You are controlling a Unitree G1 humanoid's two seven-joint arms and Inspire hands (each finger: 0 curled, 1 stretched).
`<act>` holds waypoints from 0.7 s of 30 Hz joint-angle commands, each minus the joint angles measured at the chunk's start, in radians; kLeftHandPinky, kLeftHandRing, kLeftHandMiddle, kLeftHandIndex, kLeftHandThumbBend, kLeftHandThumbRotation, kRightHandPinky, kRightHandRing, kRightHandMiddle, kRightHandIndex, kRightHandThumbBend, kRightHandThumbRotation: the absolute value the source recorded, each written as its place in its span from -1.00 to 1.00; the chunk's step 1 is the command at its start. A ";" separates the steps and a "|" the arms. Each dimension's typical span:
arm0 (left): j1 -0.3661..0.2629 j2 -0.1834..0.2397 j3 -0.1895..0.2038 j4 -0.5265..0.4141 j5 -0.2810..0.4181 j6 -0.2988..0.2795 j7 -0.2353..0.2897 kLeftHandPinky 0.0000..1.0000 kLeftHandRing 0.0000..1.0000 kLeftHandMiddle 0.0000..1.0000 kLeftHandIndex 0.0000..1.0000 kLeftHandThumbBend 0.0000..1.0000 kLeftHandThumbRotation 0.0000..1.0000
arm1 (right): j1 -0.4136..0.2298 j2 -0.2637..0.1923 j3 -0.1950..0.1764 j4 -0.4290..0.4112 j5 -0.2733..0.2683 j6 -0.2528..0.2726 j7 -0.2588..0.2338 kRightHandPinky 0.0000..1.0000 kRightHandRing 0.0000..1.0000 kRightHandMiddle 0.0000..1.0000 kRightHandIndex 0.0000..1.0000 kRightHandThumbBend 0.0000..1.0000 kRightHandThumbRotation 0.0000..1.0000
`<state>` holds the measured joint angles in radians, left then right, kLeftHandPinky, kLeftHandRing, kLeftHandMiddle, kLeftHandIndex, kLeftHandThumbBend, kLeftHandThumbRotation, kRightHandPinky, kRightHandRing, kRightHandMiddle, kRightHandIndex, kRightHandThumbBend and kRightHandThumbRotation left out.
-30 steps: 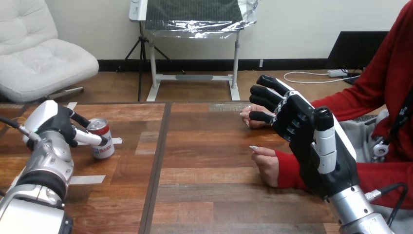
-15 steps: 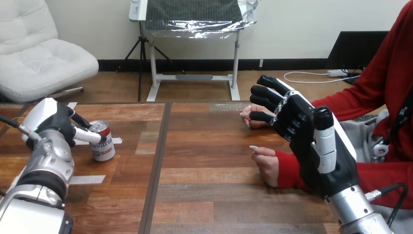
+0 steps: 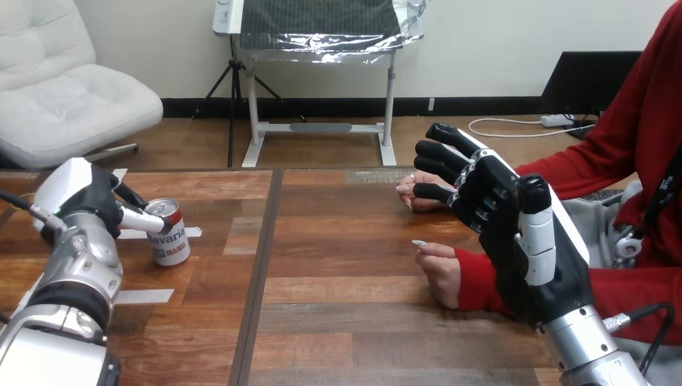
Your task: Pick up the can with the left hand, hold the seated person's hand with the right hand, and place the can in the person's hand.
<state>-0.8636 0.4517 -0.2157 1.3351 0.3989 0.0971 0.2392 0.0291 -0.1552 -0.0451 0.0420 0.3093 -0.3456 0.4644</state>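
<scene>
A red and white can [image 3: 170, 234] stands upright on the left part of the wooden table [image 3: 346, 265]. My left hand [image 3: 87, 201] is just left of it, closed, with one straight finger reaching across the can's upper front and none curled round it. On the right, my right hand [image 3: 515, 241] is raised and open, its fingers spread and pointing left. The person's near hand [image 3: 441, 270], in a red sleeve, rests on the table just left of my right palm. The person's far hand [image 3: 417, 193] lies beyond my fingertips. My fingers are not curled round either.
Strips of pale tape [image 3: 145, 296] lie on the table near the can. A dark seam [image 3: 259, 273] runs down the table between the can and the person's hands. The person sits at the right side.
My left hand has drawn slightly up and left, so its finger now lies a little higher across the can's front. The right hand and the person's hands have stayed still.
</scene>
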 commanded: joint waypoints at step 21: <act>-0.056 -0.006 -0.042 -0.036 0.071 -0.031 0.085 -0.10 0.11 0.20 0.18 0.66 -0.43 | -0.058 0.001 -0.007 -0.016 -0.002 0.001 -0.010 0.56 0.74 0.71 0.74 0.71 1.00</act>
<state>-0.8636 0.4516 -0.2366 1.3350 0.4461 0.0919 0.2952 0.0291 -0.1554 -0.0451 0.0431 0.3075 -0.3448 0.4610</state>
